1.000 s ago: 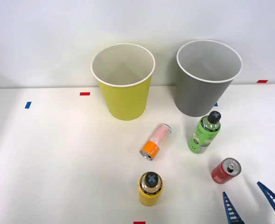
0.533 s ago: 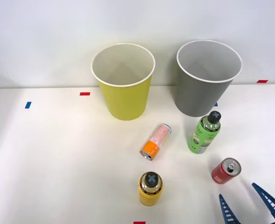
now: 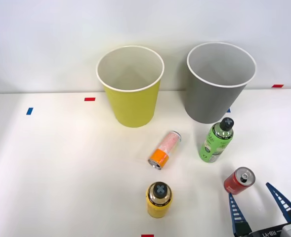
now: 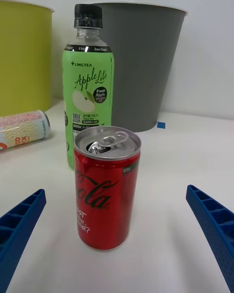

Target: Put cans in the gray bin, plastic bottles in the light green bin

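Short red metal can [image 3: 239, 180] with silver top stands upright on white table [image 3: 61, 168], near its front right part, opened tab visible in wrist view [image 4: 107, 193]. Right gripper [image 3: 259, 204] sits just in front of it, blue ribbed fingers [image 4: 19, 224] spread wide apart, holding nothing, can centred between them but not touched. Bright green plastic bottle [image 3: 216, 140] with black cap upright just behind the red can, in front of large gray bin [image 3: 217, 84] with white rim. Slim orange-and-pale-pink can [image 3: 164, 149] lies on its side mid-table. Yellow bottle [image 3: 158, 199] with black cap and gold shoulder upright near front edge. Yellow-green bin [image 3: 131, 86] with white rim stands left of gray bin, apart from it.
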You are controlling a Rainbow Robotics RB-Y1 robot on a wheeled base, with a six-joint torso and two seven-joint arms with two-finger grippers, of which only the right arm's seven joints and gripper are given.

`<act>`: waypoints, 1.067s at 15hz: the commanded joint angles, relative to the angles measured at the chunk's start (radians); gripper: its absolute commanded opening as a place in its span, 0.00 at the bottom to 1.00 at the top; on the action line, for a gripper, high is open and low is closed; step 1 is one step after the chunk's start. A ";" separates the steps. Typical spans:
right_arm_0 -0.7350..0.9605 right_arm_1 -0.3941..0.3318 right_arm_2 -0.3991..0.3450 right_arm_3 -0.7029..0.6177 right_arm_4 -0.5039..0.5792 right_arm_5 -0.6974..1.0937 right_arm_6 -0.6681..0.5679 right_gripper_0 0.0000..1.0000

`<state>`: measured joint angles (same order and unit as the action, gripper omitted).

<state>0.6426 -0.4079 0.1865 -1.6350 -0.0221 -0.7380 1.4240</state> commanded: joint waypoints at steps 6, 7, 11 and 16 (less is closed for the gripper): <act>-0.103 0.000 0.077 0.001 -0.111 0.103 0.044 1.00; -0.116 0.000 0.077 0.000 -0.127 0.117 0.049 1.00; -0.141 -0.003 0.079 0.001 -0.162 0.124 0.072 1.00; -0.146 -0.005 0.079 0.001 -0.171 0.126 0.098 0.58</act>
<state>0.4976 -0.4125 0.2654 -1.6338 -0.1900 -0.6121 1.5156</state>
